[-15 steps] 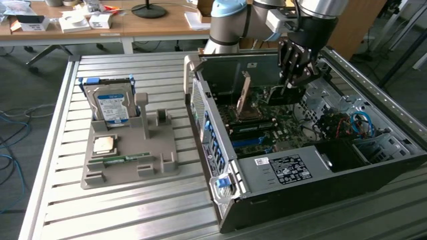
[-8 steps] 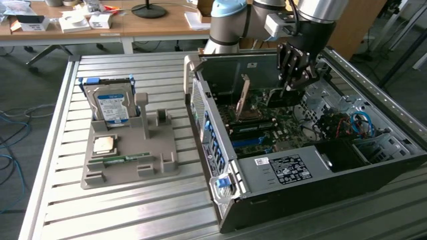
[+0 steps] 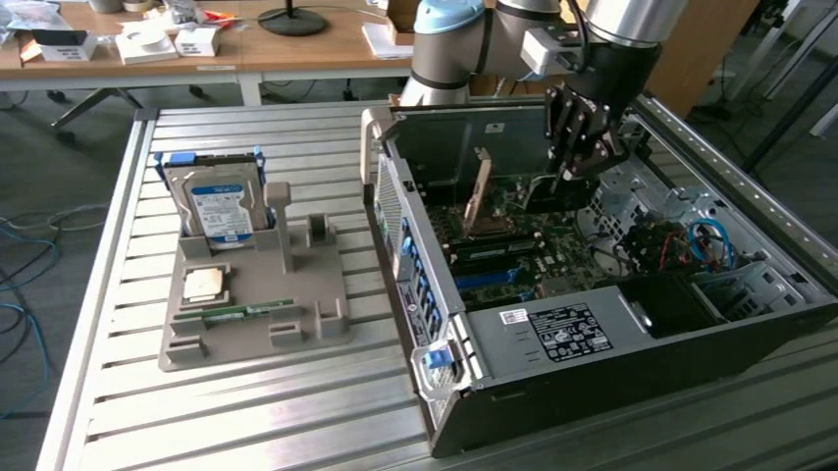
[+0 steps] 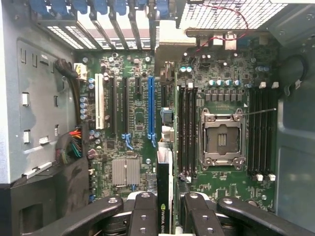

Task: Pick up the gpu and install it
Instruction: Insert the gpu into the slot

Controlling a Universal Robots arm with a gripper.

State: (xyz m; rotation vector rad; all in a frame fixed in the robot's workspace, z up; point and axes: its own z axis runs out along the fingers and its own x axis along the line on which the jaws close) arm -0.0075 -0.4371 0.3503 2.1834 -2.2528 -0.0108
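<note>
The gpu (image 4: 165, 184) is seen edge-on in the wrist view, a thin dark card with a printed label, standing between my two black fingers (image 4: 145, 214). My gripper (image 4: 166, 199) is shut on it. Under the card lies the green motherboard (image 4: 133, 123), with a long blue slot (image 4: 151, 105) just beside the card's line. In the exterior view my gripper (image 3: 583, 169) hangs inside the open computer case (image 3: 550, 334), near its back wall. The gpu (image 3: 537, 191) shows dark below it, and a pale strip stands at its end.
A bare processor socket (image 4: 221, 137) and black memory slots (image 4: 187, 128) lie beside the card. The case walls stand close around my gripper. On the slatted metal table (image 3: 262, 412), a grey holder (image 3: 308, 285) carries a hard drive (image 3: 220, 206), a chip (image 3: 207, 285) and a memory stick (image 3: 235, 312).
</note>
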